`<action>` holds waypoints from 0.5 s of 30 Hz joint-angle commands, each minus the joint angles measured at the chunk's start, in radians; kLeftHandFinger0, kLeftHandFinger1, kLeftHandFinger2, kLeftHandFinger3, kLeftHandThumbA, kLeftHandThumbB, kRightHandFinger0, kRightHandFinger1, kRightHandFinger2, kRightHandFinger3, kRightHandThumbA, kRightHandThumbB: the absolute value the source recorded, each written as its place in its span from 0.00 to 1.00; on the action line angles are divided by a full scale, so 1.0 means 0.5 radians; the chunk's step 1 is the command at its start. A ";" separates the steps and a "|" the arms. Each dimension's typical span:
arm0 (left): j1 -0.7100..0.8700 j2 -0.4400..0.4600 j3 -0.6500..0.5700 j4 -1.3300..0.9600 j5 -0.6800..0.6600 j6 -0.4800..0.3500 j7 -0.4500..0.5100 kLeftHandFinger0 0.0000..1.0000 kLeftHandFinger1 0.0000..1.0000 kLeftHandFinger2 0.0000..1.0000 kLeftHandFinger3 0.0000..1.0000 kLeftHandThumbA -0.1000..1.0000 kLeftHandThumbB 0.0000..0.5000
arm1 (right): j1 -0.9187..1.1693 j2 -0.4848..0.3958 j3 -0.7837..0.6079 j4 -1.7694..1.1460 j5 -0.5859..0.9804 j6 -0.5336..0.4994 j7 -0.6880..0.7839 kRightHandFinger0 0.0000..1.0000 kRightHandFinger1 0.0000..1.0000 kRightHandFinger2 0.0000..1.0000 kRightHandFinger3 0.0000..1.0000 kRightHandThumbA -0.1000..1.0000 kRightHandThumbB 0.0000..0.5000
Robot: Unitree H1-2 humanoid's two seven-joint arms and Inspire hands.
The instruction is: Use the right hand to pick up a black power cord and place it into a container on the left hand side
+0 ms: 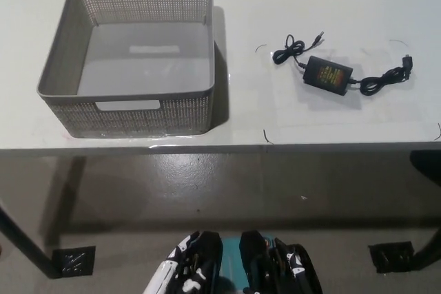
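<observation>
Grey basket (131, 111): left on white surface (310, 122), nothing inside. Black power cord (329, 74): right of basket, well apart, coiled ends. Hands: both in view, empty, whether open or closed unknown.

The bench (331, 118) is showing a plain, pale off-white top with a few thin dark marks scattered over it. The storage basket (131, 111) is looking a uniform grey, its walls carrying a fine perforated weave pattern, while its floor is showing smooth and a lighter grey. The power adapter (328, 74) is appearing black, wearing a label printed in yellow and red-orange. Its coiled cords (381, 82) are showing black too. Below the bench edge, the floor (207, 184) is gleaming a dull grey-green, mottled with soft reflections.
</observation>
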 commanded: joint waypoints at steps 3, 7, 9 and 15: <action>-0.009 -0.022 0.074 0.067 0.045 -0.493 0.186 1.00 1.00 1.00 1.00 1.00 0.33 | -0.004 -0.013 0.075 -0.306 -0.089 -0.131 -0.076 1.00 1.00 1.00 1.00 0.98 0.54; 0.001 -0.037 0.120 0.023 0.022 -0.513 0.191 1.00 1.00 1.00 1.00 1.00 0.30 | 0.031 -0.058 0.045 -0.556 -0.046 -0.131 -0.051 1.00 1.00 1.00 1.00 0.97 0.56; -0.005 -0.043 0.138 -0.001 0.036 -0.512 0.188 1.00 1.00 1.00 1.00 1.00 0.32 | 0.037 -0.069 0.014 -0.665 -0.023 -0.131 -0.034 1.00 1.00 1.00 1.00 0.97 0.55; -0.007 -0.044 0.171 -0.042 0.034 -0.552 0.176 1.00 1.00 1.00 1.00 1.00 0.25 | 0.077 -0.079 -0.099 -0.982 -0.083 -0.127 -0.026 1.00 1.00 1.00 1.00 0.99 0.56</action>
